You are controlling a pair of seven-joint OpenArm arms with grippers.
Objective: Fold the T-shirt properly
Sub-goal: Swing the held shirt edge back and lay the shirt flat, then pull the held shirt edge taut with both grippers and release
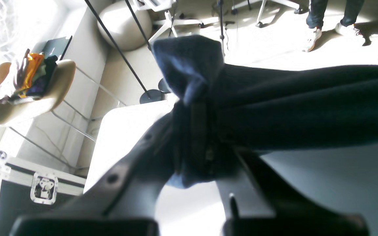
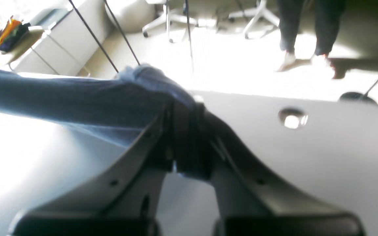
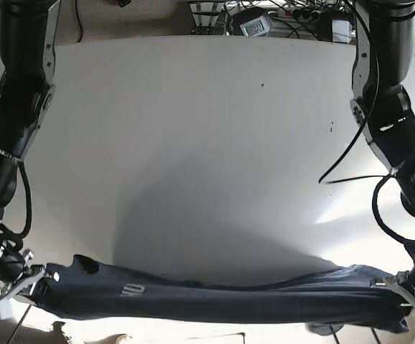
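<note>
Left wrist cam: the left gripper [image 1: 197, 131] has its fingers clamped tight on a bunched corner of the dark blue T-shirt [image 1: 307, 108], which stretches off to the right, lifted above the white table [image 1: 323, 183]. Behind it the room is pretty blown out by sunlight: a tan chair [image 1: 21, 98] piled with colourful clothes, a black flight case [image 1: 28, 193] with a metal latch, tripod legs, an office chair base, and someone's legs in jeans and white sneakers [image 1: 313, 36].

Right wrist cam: the right gripper [image 2: 187, 144] is pinched closed on the other end of the shirt, with the cloth running off to the left. The tabletop has a round cable hole [image 2: 292, 119] in it. Same bright floor, chair bases and standing person in the background.

Base cam: the shirt hangs pulled taut between both grippers along the near edge of the table, like a long band, sagging a little in the middle. The rest of the white surface is bare, with a soft shadow under the shirt. Cables and boxes [image 3: 254, 21] sit past the far edge.
</note>
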